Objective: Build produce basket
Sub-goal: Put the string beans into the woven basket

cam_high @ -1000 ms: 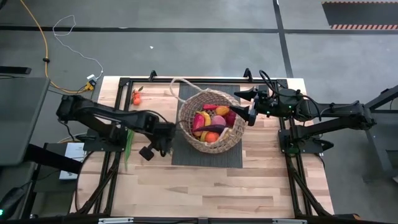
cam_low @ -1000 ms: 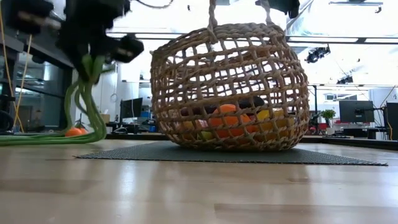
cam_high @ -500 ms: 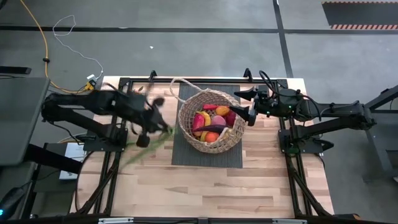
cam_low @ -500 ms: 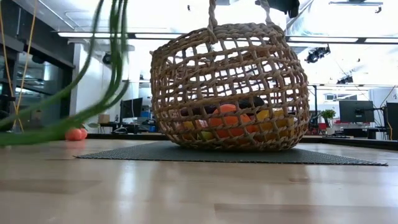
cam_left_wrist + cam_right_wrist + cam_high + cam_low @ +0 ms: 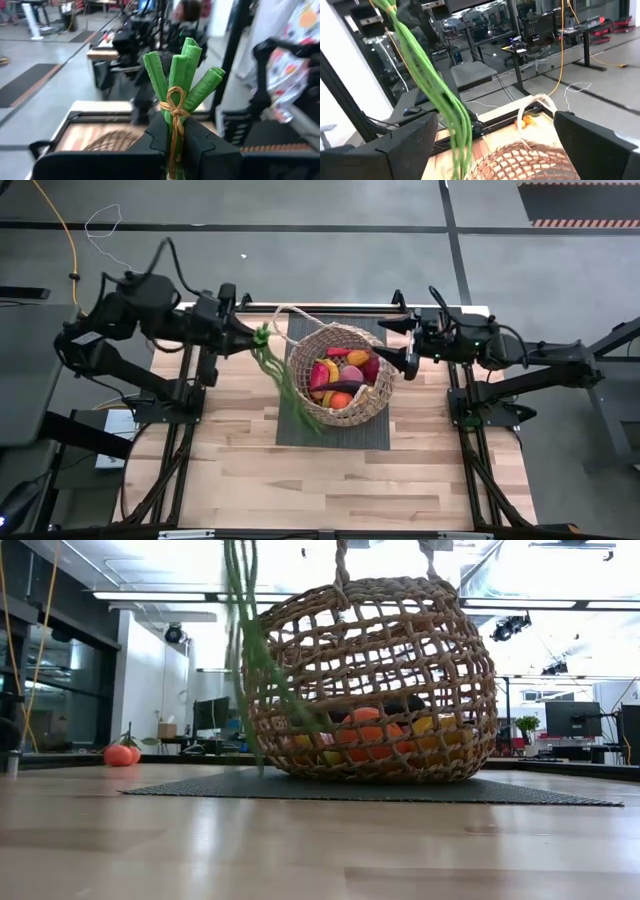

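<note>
The tan wicker basket (image 5: 372,402) stands on a dark mat (image 5: 290,435), with colourful produce (image 5: 338,375) inside it. My left gripper (image 5: 250,337) is raised left of the basket's far rim and shut on a bundle of long green bean stalks (image 5: 285,380). The stalks hang down along the basket's left side (image 5: 250,650). My right gripper (image 5: 398,346) hovers open above the basket's right rim, touching nothing. Oranges lie on the table at the far left. My left gripper pinches the stalk bundle between its two fingers (image 5: 150,145), just below the tan twine tie (image 5: 175,102) near the cut ends. The fingers point about level toward the basket. The cut ends stick out past them, and the long part hangs slack below, its tips (image 5: 314,424) low over the mat.
The basket's loop handle (image 5: 283,313) sticks out toward the far left. Black frame rails (image 5: 200,370) run along both sides of the wooden table. Bare wood (image 5: 330,480) lies toward the near edge.
My left gripper has risen high and moved toward the far edge and the basket, tipping from pointing down to about level. The stalks, whose long ends trailed on the table at the left, have been lifted and swung over beside the basket.
</note>
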Robot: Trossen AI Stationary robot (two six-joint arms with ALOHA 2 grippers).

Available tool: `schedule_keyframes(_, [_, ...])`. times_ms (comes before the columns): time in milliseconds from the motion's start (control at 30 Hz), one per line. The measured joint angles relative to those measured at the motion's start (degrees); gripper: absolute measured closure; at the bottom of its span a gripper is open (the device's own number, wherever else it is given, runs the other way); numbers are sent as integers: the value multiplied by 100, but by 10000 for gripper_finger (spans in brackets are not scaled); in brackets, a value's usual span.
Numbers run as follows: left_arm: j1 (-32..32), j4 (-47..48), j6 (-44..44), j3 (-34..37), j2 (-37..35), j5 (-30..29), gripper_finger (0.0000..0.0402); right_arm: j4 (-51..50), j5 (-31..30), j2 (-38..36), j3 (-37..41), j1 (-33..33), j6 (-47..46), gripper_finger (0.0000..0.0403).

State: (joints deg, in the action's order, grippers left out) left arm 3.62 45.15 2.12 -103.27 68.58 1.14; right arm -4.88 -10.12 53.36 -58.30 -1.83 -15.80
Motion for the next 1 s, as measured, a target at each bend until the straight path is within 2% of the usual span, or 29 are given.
schedule_keyframes(267, [-390,-46,329,-1082,457,-152,392,-457,50,115,-574,-2,280,15])
schedule_keyframes(367, [-417,-100,330,-1392,604,-202,392,-561,316,272,-735,0,280,15])
schedule_keyframes(500, [-416,-89,380,-1668,708,-222,392,-987,565,599,-1086,172,282,15])
schedule_keyframes(700, [-515,-61,521,-1805,659,-274,388,-1654,592,1218,-1904,611,278,15])
schedule_keyframes(1000, [-774,-49,264,-1805,642,-144,389,-1663,-186,2338,-2770,1239,237,15])
